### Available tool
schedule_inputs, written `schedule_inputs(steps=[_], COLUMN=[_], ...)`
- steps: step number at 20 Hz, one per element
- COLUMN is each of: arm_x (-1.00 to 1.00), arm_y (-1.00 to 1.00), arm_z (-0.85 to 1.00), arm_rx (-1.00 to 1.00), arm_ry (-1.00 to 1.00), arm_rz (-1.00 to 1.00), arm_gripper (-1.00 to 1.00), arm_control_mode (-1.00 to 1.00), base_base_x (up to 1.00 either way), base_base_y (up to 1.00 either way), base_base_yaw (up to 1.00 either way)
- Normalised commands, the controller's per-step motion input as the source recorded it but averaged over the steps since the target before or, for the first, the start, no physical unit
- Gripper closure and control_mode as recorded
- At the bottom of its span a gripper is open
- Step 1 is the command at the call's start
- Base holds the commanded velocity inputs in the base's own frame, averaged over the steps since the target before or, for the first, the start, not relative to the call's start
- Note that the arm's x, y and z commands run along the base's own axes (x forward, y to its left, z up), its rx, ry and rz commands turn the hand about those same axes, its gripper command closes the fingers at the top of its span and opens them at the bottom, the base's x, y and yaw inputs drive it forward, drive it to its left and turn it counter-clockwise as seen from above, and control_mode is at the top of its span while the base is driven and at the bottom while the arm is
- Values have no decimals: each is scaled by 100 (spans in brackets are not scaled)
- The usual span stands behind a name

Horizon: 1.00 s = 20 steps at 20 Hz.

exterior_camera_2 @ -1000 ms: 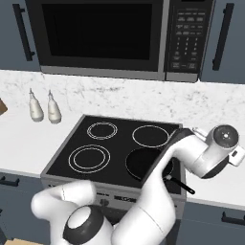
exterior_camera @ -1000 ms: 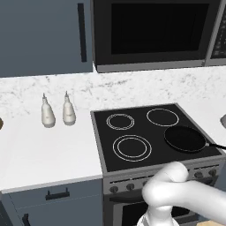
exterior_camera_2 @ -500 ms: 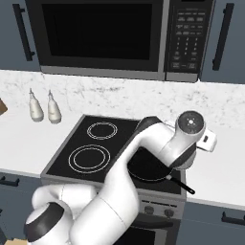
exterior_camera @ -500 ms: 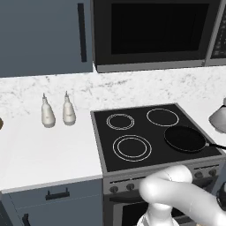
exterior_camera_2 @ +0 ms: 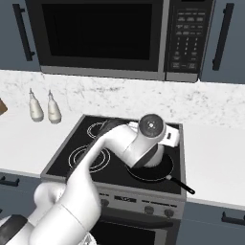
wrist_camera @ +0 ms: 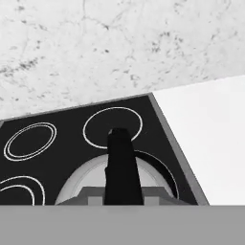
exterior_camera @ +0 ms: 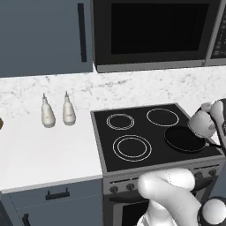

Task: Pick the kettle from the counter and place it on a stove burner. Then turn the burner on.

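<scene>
The pale rounded kettle (exterior_camera: 201,122) hangs in the air over the right side of the black cooktop, above the frying pan (exterior_camera: 184,139). My gripper (exterior_camera: 216,114) is shut on its dark arched handle (wrist_camera: 122,160) from above. In the hand view the kettle's grey dome (wrist_camera: 81,184) sits right below the hand, with the pan's dark rim (wrist_camera: 166,173) to the right of it. The widest double-ring stove burner (exterior_camera: 132,148) lies at the front left of the glass, unlit, to the left of the kettle. White counter (exterior_camera: 44,150) stretches left of the stove.
Two pear-shaped white bottles (exterior_camera: 47,112) (exterior_camera: 68,110) stand on the left counter by the backsplash. The pan's handle (exterior_camera_2: 181,184) sticks out over the stove's front right corner. A microwave (exterior_camera_2: 105,33) hangs above. More white counter (exterior_camera_2: 215,162) lies right of the stove.
The arm has swung left from the right counter, carrying the kettle in over the frying pan on the stove's right side.
</scene>
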Motion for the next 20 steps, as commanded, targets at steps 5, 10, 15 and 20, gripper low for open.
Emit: schedule_inputs(steps=[5,10,15,20], arm_x=[-4,0,-3,0], arm_y=[100,100,94,84], arm_z=[1,0,0,0], arm_rx=[0,0,-4,-3], arm_ry=[-6,-1,0,0], arm_rz=[21,15,13,14], arm_gripper=[100,100,100,100], arm_control_mode=[-100,-100,-100,-100], base_base_x=[0,0,0,0], base_base_y=[0,0,0,0], base_base_yaw=[0,0,0,0])
